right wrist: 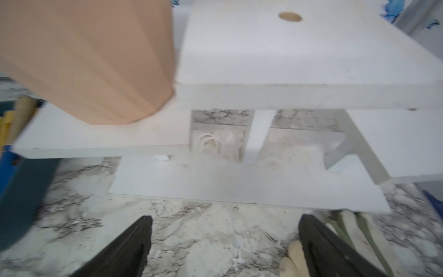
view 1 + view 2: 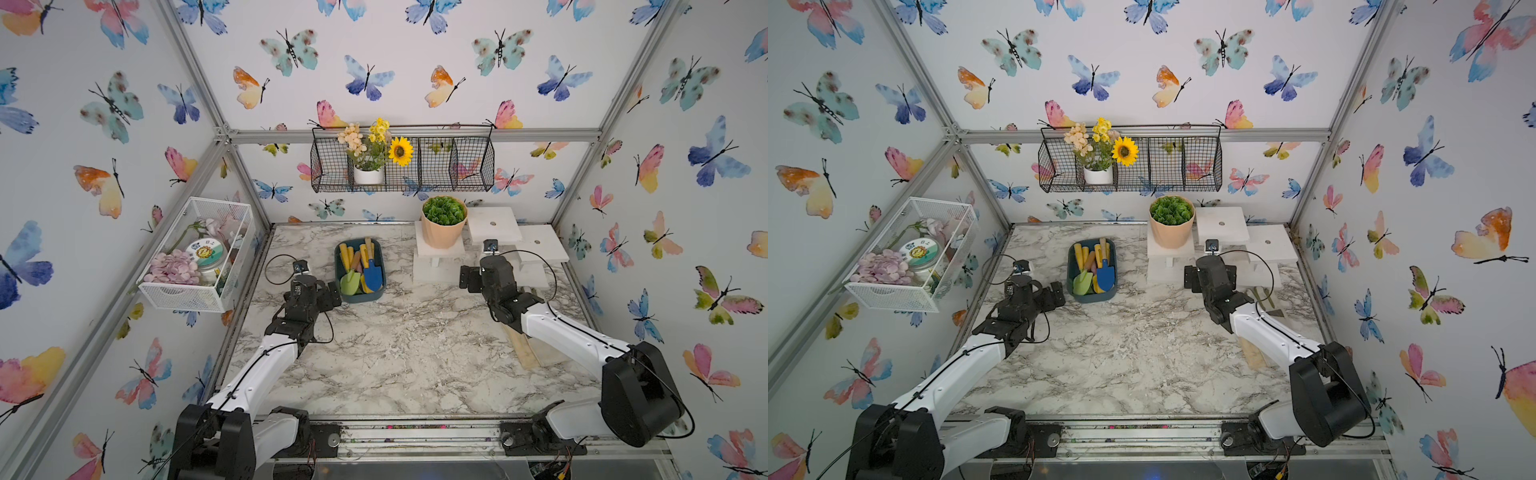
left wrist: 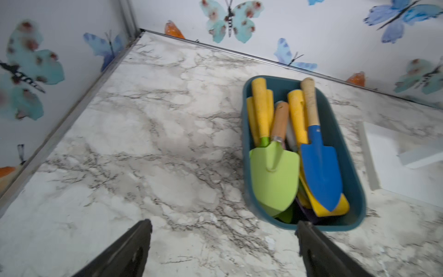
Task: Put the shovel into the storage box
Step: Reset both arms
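The left claw (image 3: 225, 223) hangs released and empty over bare worktop (image 3: 143, 144). Just past one of its fingers (image 3: 314, 247) begins the near end of the storage box (image 3: 340, 226). In both top views this claw sits left of centre, with the box immediately to its right and slightly higher in the frame, its long axis running up toward the back wall. The blue shovel (image 3: 320, 172) lies inside along that axis, blade toward the claw and handle away, beside a green shovel (image 3: 273, 177) and yellow-handled tools (image 3: 260, 108). The right claw (image 1: 225, 218), likewise spread and empty, is right of centre before the white stand (image 1: 287, 60), well apart from the box, so the left arm is nearer. With the shovel in the box, the placing looks done, and the coming move is probably only a retreat down the frame.
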You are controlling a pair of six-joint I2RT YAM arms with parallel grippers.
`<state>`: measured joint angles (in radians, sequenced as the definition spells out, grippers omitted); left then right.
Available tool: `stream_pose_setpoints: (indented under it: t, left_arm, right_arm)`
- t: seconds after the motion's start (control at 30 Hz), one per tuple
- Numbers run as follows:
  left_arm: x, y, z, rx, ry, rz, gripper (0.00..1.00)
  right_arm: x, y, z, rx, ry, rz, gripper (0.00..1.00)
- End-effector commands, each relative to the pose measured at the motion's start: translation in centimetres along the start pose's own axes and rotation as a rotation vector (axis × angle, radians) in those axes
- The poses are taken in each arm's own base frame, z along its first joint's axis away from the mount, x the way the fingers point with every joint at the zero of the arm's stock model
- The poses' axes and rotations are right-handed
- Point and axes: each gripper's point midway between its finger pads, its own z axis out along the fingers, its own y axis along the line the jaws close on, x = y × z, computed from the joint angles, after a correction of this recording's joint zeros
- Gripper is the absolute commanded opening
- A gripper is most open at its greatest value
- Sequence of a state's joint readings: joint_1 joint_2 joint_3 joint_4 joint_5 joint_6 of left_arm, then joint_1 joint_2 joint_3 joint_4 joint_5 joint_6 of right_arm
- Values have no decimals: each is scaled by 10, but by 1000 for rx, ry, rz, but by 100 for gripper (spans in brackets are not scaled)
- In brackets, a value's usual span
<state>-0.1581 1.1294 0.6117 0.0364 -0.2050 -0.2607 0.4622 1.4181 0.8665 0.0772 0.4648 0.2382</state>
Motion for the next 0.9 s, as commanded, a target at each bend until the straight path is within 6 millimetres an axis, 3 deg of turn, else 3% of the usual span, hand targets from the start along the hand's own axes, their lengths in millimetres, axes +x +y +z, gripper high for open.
stream_pose_setpoints:
  t: [0.0, 0.2, 0.37, 0.57, 0.77, 0.87]
  left_arm:
    - [-18, 39, 2, -114, -126, -20, 99]
    - [-8, 69, 9, -207, -198, 32, 99]
    - [4, 69, 18, -179, -218, 14, 99]
    - [7, 67, 15, -144, -329, 5, 99]
    - [12, 51, 18, -63, -360, 52, 99]
    - [17, 41, 25, -31, -359, 99, 99]
  right_arm:
    - [6, -62, 10, 247, -22, -8, 100]
    - [33, -111, 7, 409, -90, -50, 100]
    - [56, -132, 8, 415, -131, -13, 100]
    - [67, -133, -3, 353, -251, -2, 98]
    - [67, -118, -7, 244, -282, -4, 98]
    - [66, -101, -10, 120, -353, 5, 99]
